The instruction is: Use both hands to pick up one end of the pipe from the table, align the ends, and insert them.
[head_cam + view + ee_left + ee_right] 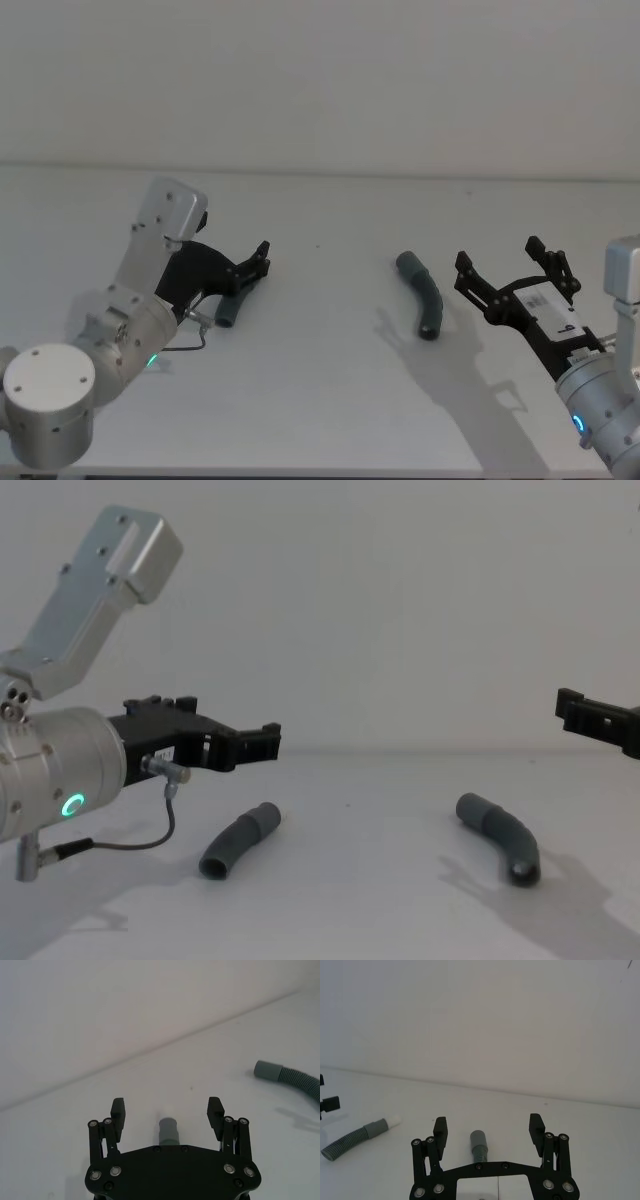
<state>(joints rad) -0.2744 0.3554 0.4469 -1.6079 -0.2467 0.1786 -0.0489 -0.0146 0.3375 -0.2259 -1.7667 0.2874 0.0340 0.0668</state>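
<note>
Left gripper [167, 1107], jaws wide, hovers above left pipe piece [168, 1131], long axis running out between the jaws; right gripper [488, 1122], equally wide, faces right pipe piece [479, 1142].

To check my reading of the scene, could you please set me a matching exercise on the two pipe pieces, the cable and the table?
Things:
1 left pipe
2 right pipe
3 cable
4 table

States:
a plain white surface
b lies near the open right gripper
c loops off the left wrist
d lies under the open left gripper

Pairs: 1-d; 2-b; 3-c; 4-a.
</note>
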